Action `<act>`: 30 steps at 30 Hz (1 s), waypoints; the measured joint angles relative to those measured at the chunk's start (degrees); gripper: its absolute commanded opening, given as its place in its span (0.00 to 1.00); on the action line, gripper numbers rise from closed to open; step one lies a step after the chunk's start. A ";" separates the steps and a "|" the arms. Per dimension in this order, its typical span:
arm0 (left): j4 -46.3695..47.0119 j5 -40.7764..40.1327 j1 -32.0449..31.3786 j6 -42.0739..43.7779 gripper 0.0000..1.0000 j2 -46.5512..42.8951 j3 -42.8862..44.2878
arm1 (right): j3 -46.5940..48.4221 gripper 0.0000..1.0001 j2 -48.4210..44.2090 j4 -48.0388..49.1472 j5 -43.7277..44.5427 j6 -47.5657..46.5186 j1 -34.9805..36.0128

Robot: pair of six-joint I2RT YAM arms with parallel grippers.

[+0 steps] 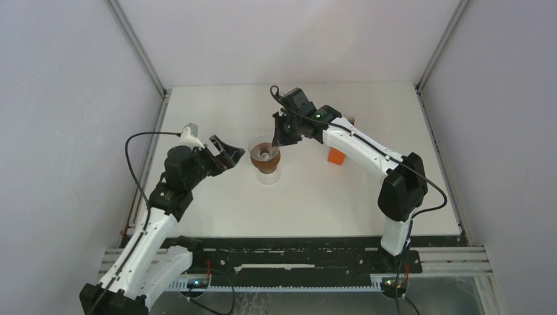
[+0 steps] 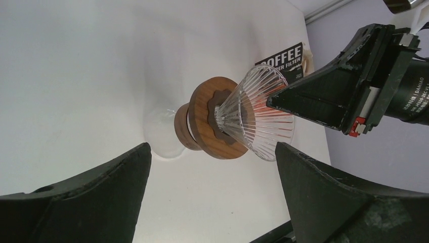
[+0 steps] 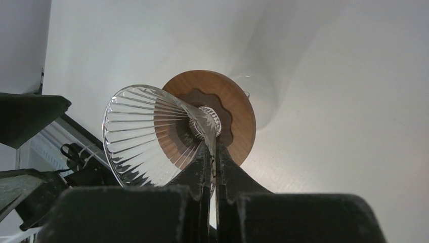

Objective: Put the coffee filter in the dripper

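The dripper point(image 1: 265, 155) is a clear ribbed glass cone with a round brown wooden collar, standing on a glass cup point(image 1: 269, 176) mid-table. It also shows in the left wrist view point(image 2: 253, 116) and the right wrist view point(image 3: 146, 131). My right gripper point(image 1: 279, 141) is shut, its fingers point(image 3: 200, 167) pinching the cone's glass wall from the rim down toward the neck. My left gripper point(image 1: 231, 157) is open and empty, just left of the dripper and apart from it. No loose white paper filter shows; the cone looks see-through.
An orange box point(image 1: 336, 156) labelled "coffee filter" point(image 2: 286, 61) stands right of the dripper, under the right arm. A brown object partly shows behind the right arm near the back. Walls enclose the table on three sides.
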 measured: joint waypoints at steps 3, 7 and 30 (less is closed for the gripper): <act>1.40 0.00 -0.52 -0.66 0.87 1.90 0.00 | 0.02 0.00 0.00 0.15 0.63 -0.04 0.37; 3.04 0.00 -1.22 -1.36 0.71 4.66 0.02 | 0.02 0.00 0.00 0.22 0.96 -0.22 0.59; 6.60 -0.20 -2.60 -2.34 0.37 16.44 7.76 | 2.34 0.00 1.95 -0.66 -0.74 -0.44 0.33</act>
